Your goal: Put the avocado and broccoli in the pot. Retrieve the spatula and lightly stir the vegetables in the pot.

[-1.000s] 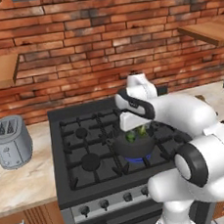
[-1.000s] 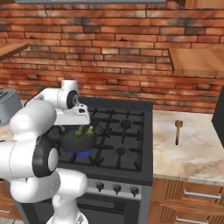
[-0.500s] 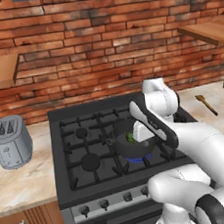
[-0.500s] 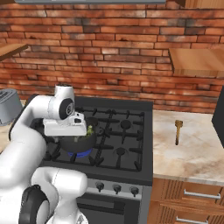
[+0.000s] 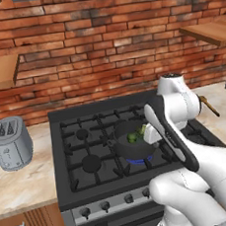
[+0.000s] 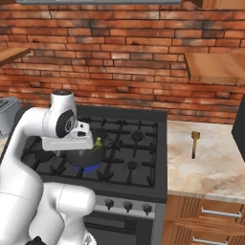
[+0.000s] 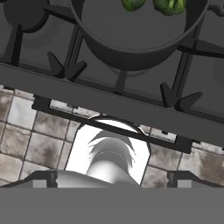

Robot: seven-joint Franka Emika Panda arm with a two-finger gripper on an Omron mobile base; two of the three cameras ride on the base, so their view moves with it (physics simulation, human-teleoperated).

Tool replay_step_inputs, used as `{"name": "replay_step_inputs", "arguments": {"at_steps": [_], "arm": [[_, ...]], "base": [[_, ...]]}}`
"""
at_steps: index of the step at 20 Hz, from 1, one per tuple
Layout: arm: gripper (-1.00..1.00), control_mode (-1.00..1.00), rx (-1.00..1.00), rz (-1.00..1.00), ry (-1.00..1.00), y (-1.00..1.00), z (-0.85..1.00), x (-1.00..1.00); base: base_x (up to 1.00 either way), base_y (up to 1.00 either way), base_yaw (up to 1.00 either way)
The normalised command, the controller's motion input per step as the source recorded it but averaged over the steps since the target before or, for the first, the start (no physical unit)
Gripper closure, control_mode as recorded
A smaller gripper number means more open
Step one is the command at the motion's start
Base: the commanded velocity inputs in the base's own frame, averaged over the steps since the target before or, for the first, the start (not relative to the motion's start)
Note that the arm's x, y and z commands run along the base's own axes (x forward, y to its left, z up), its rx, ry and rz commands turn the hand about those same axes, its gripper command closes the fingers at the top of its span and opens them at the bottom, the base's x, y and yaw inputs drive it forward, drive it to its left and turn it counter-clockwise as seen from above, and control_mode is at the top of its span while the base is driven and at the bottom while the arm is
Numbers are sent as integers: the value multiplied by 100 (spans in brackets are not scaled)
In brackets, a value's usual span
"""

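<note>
On the front middle burner of the black gas stove [image 5: 94, 152] sits the short round dark grey metal pot [image 5: 132, 145], with a ring of blue flame under it; inside lie the small round dark green avocado [image 7: 133, 4] and, just beside it, the lumpy light green broccoli [image 7: 169, 5]; the two-finger gripper [image 7: 113, 178] hangs above the stove's front edge, its dark finger tips spread wide apart, holding and touching nothing; the small brown wooden spatula [image 6: 194, 143] lies on the marble counter [image 6: 210, 167] right of the stove, well apart from the pot; a grey toaster [image 5: 10, 143] stands on the left counter.
</note>
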Motion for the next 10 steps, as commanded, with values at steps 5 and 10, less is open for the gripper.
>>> {"name": "replay_step_inputs", "arguments": {"at_steps": [5, 10], "arm": [[-100, -100, 0, 0, 0, 0, 0, 0], [-100, -100, 0, 0, 0, 0, 0, 0]], "base": [[0, 0, 0], [0, 0, 0]]}}
